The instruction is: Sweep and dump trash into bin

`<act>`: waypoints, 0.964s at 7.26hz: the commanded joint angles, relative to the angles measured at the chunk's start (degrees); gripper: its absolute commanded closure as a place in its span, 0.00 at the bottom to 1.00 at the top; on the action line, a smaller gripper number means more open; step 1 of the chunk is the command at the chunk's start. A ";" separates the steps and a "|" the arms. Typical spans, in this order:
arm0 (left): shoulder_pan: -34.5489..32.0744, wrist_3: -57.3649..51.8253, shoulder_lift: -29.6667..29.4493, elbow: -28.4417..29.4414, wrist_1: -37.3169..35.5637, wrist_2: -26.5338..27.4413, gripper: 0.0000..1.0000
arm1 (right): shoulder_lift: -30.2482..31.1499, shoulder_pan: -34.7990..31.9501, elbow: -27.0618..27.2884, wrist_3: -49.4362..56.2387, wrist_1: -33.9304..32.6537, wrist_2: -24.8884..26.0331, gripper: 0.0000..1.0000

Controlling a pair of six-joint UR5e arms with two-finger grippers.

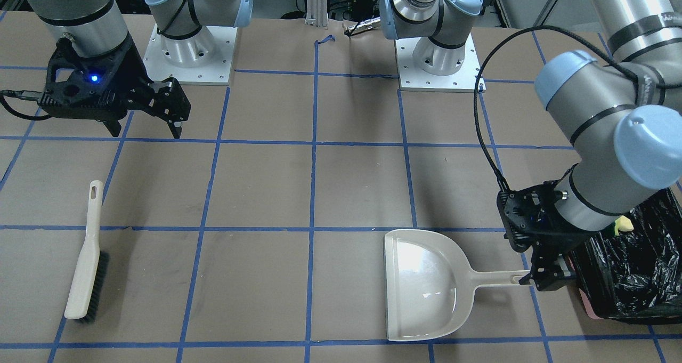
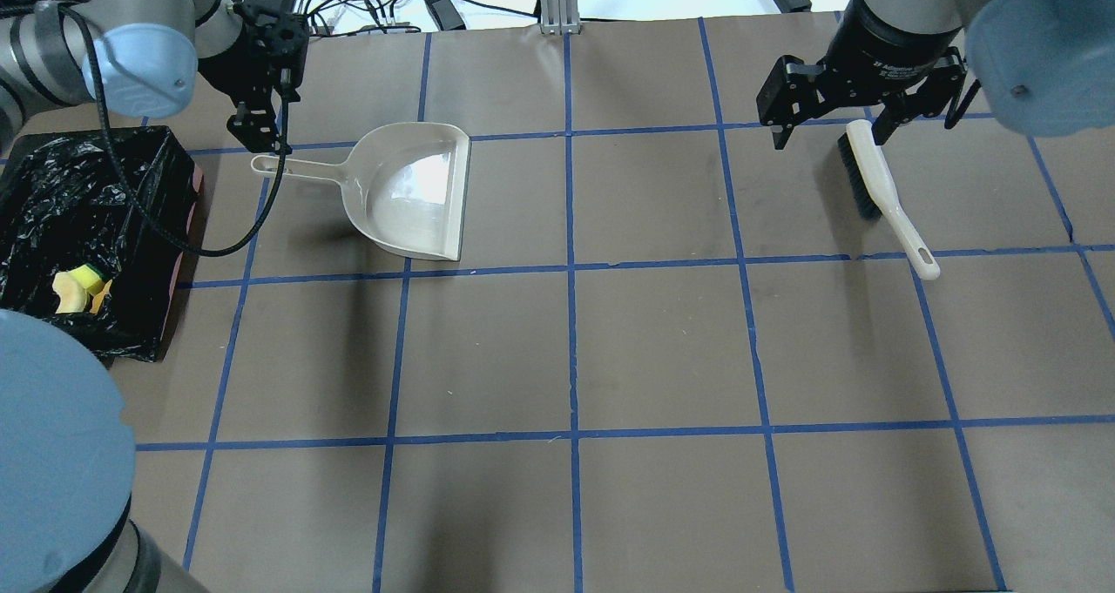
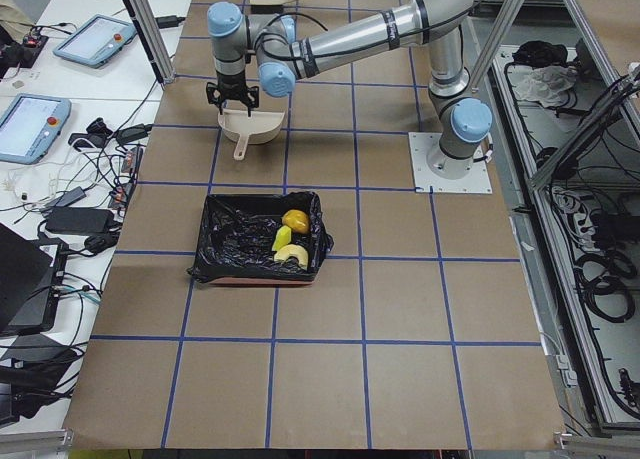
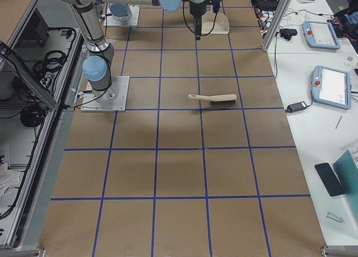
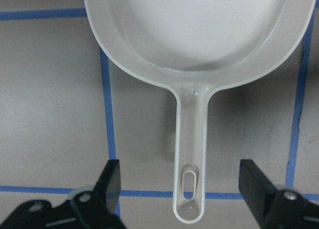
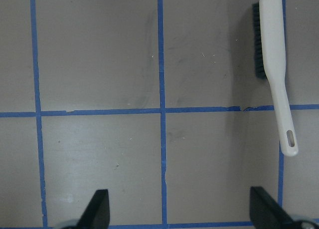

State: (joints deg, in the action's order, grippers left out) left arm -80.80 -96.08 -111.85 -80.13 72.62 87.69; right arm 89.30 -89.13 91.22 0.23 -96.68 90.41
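Note:
The trash, a yellow wedge and tan pieces (image 2: 77,285), lies inside the bin (image 2: 131,153), which is lined with black plastic at the table's left end. It also shows in the exterior left view (image 3: 290,237) and peeks out behind the left arm (image 1: 623,225). The cream dustpan (image 2: 409,192) lies empty and flat on the table. My left gripper (image 2: 260,144) is open, its fingers high above the end of the dustpan handle (image 5: 190,154) without touching it. My right gripper (image 2: 827,131) is open and empty above the table, beside the brush (image 2: 881,184).
The cream brush with dark bristles (image 1: 85,256) lies flat on the table, also seen from the right wrist (image 6: 274,64). The bin (image 1: 639,277) stands just behind the left gripper (image 1: 538,283). Blue tape lines grid the brown table. The arm bases stand at the robot's edge.

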 commanded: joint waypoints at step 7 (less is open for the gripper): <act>-6.12 50.16 14.03 -1.16 13.60 -1.02 0.00 | 0.00 0.09 0.01 0.03 0.00 -0.24 0.00</act>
State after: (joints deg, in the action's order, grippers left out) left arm -86.39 -53.08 -98.50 -80.51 86.18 86.82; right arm 89.30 -89.05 91.23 0.26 -96.68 90.27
